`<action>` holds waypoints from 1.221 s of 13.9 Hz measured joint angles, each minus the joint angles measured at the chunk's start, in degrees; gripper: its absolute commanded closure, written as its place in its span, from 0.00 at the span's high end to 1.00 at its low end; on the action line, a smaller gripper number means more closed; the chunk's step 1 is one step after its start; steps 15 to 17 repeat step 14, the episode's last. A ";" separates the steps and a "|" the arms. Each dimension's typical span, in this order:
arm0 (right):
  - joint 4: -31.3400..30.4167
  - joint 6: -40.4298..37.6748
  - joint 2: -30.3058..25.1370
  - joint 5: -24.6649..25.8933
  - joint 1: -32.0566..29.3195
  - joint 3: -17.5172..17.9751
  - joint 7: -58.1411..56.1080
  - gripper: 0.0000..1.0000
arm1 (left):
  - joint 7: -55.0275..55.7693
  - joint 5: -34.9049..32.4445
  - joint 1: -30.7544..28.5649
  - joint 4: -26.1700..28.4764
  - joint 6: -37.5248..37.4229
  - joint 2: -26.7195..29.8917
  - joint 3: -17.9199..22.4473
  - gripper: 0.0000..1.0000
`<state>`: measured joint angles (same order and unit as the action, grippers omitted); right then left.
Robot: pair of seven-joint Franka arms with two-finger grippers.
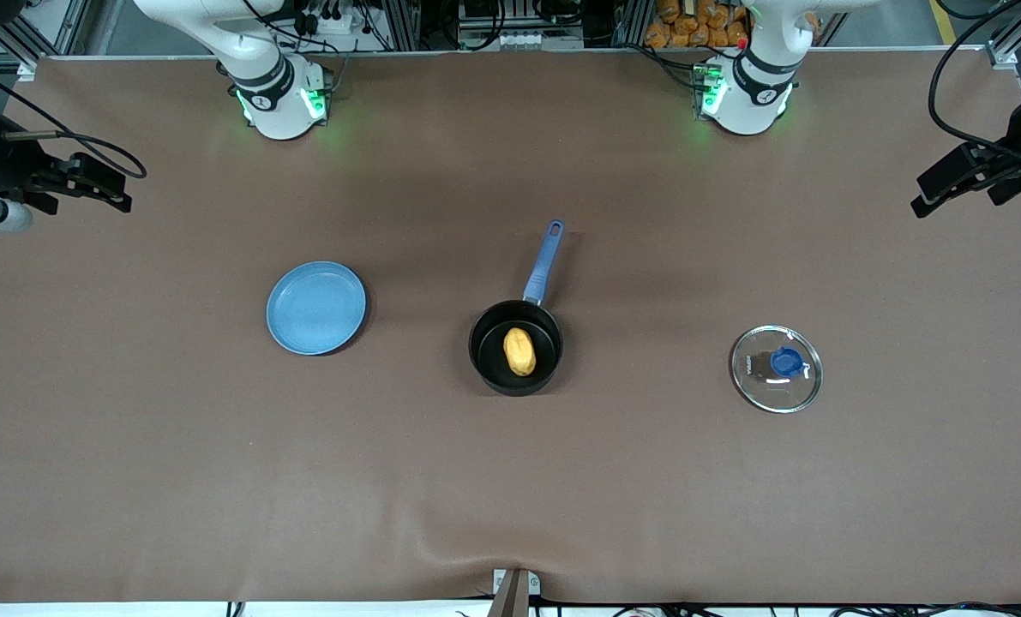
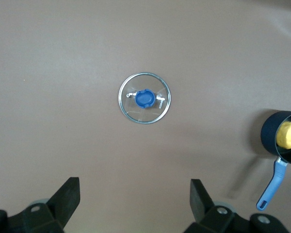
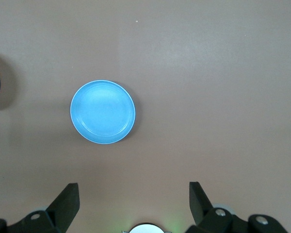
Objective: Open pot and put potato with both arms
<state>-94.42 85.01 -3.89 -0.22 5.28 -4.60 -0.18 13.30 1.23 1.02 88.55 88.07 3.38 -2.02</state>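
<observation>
While both arms wait pulled back at the table ends, we see the brown tabletop (image 1: 133,446) carrying everything, well clear of the end effectors.

Left end effector (image 2: 135,199) hangs high over the left arm's end of the tabletop, fingers spread wide, gripping nothing. Right end effector (image 3: 134,201) hangs high over the right arm's end, fingers likewise wide apart, gripping nothing.

Black saucepan (image 1: 516,347) sits uncovered near the tabletop's middle, its blue handle (image 1: 543,262) pointing away from the front camera toward the bases. Blue plate (image 1: 315,308) lies flat toward the right arm's end, well apart from the saucepan, nothing on it.

Glass lid (image 1: 776,369) lies flat on the tabletop toward the left arm's end, well apart from the saucepan and slightly nearer the front camera, blue knob (image 1: 786,362) facing up.

Potato (image 1: 519,351) rests inside the saucepan, on its floor, about centred. We also see it in the left wrist view.
</observation>
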 measured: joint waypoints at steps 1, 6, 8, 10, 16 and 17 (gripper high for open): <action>0.00 0.05 0.00 0.00 -0.11 -0.01 0.00 1.00 | -0.07 0.00 0.00 0.00 -0.21 0.00 -0.03 1.00; 0.18 0.78 -0.03 0.00 -0.15 0.17 0.00 1.00 | -1.26 -0.38 0.13 0.00 -4.23 0.00 -1.82 1.00; 0.61 1.03 -0.07 0.01 -0.15 0.22 0.00 1.00 | -1.94 -1.45 0.15 0.00 -4.90 0.02 -3.58 1.00; 1.12 1.22 -0.09 0.01 -0.15 0.25 -0.01 1.00 | -3.52 -1.77 0.15 0.00 -5.11 0.09 -4.45 1.00; 1.42 1.85 -0.09 0.02 -0.15 0.24 -0.02 1.00 | -7.34 -1.80 -0.24 -0.19 -5.16 0.29 -4.31 1.00; 1.42 1.85 -0.09 0.02 -0.15 0.24 -0.02 1.00 | -7.34 -1.80 -0.24 -0.19 -5.16 0.29 -4.31 1.00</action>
